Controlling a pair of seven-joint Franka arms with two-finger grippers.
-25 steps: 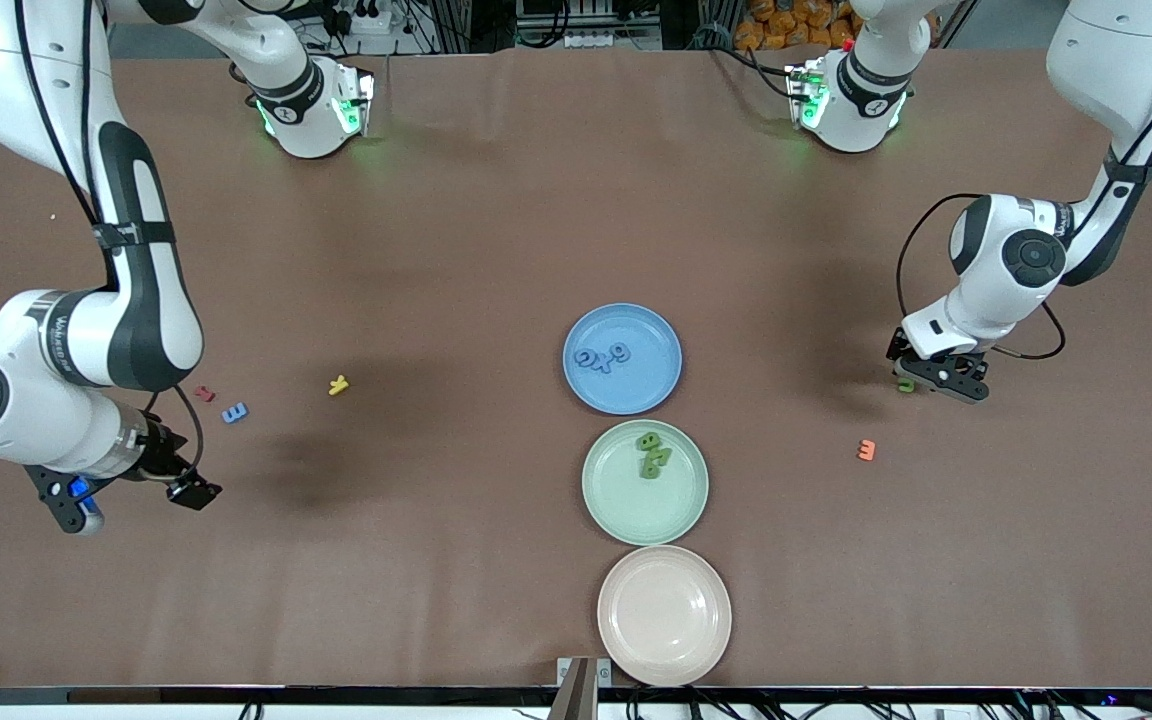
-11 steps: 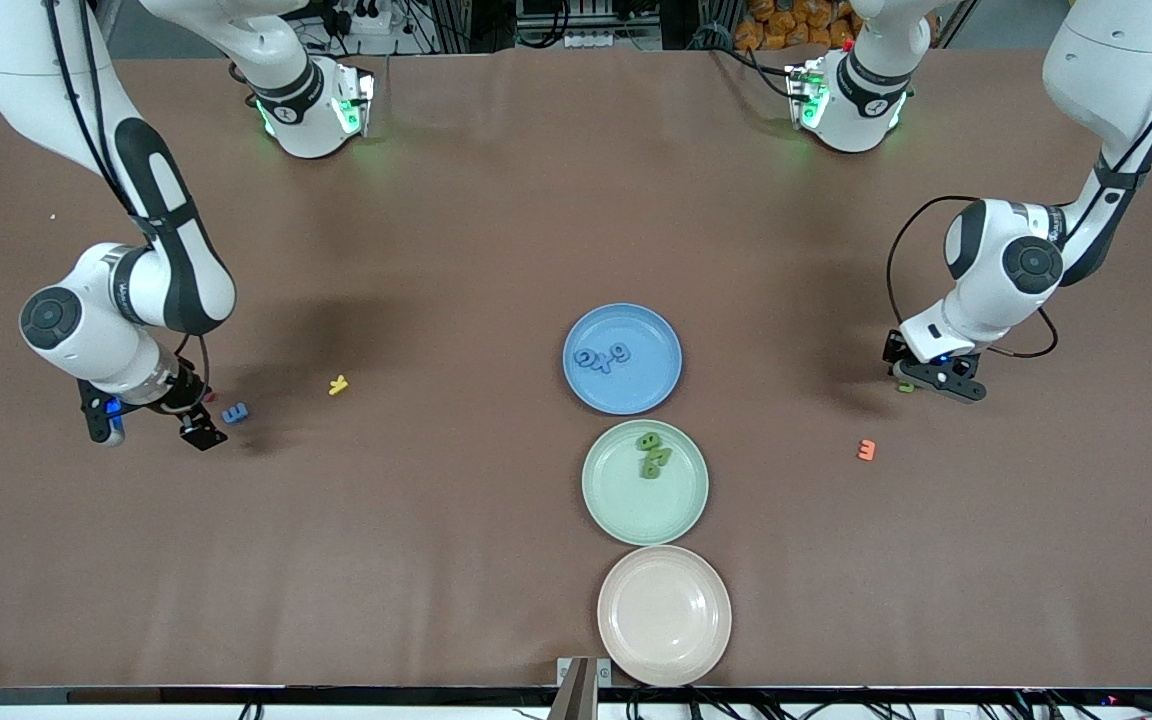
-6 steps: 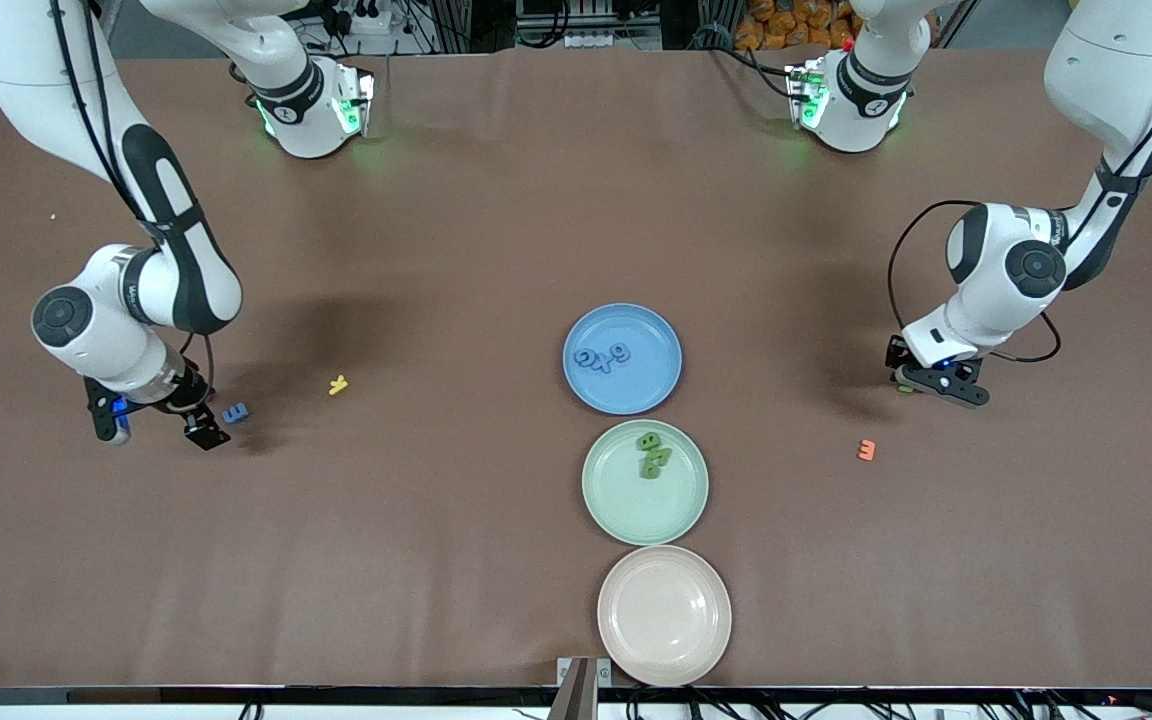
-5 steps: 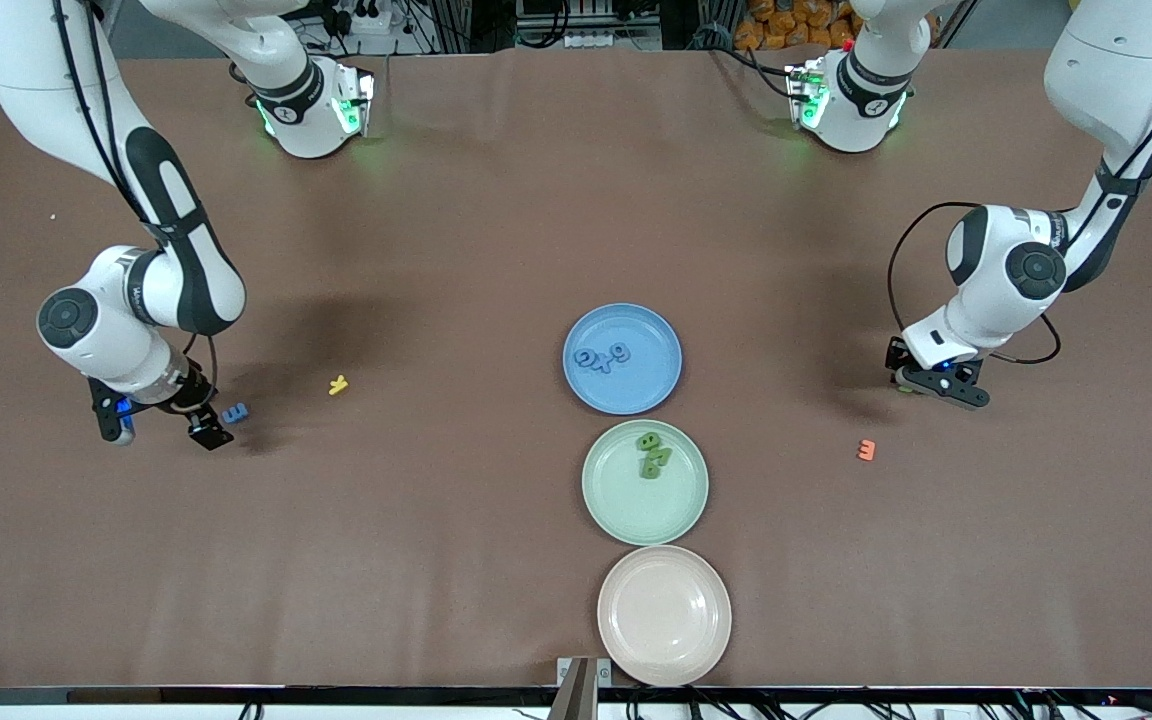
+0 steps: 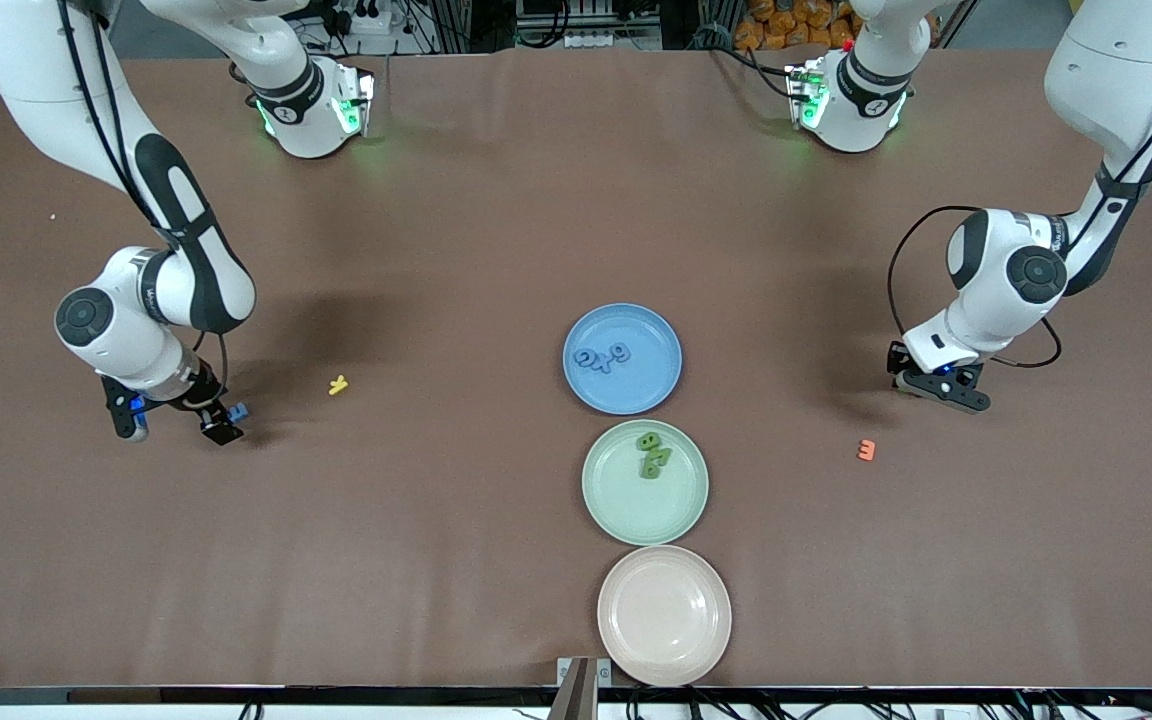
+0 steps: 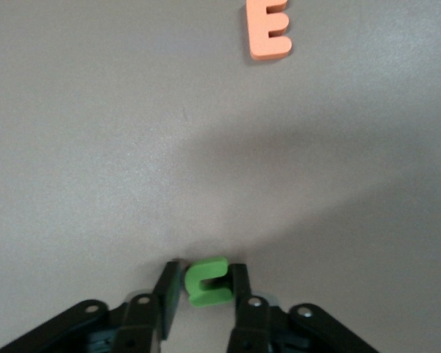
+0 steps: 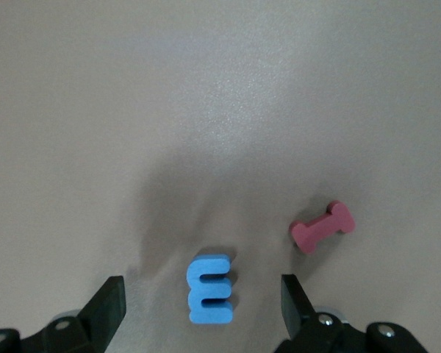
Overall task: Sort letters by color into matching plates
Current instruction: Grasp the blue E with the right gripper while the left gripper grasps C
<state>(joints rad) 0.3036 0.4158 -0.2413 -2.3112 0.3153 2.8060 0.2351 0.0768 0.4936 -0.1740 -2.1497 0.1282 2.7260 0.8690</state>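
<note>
A green letter [image 6: 206, 283] lies on the table toward the left arm's end, and my left gripper [image 6: 204, 273] [image 5: 936, 386] is closing on it with a finger at each side. The front view hides that letter under the hand. My right gripper [image 7: 201, 287] [image 5: 224, 422] is low over the table at the right arm's end. It is open, with a blue E [image 7: 209, 298] [image 5: 239, 410] lying untouched between its fingers. The blue plate [image 5: 636, 396] holds blue letters [image 5: 603, 357]. The green plate [image 5: 648, 520], nearer the front camera, holds green letters [image 5: 652, 455].
An orange E [image 5: 866, 450] [image 6: 267, 29] lies near the left gripper. A yellow letter [image 5: 338, 385] lies between the right gripper and the plates. A red piece [image 7: 322, 226] rests beside the blue E. A pinkish-beige plate [image 5: 664, 640] sits nearest the front camera.
My right gripper has moved toward the blue E and lowered until it straddles it. The left gripper's fingers have closed in on the green letter.
</note>
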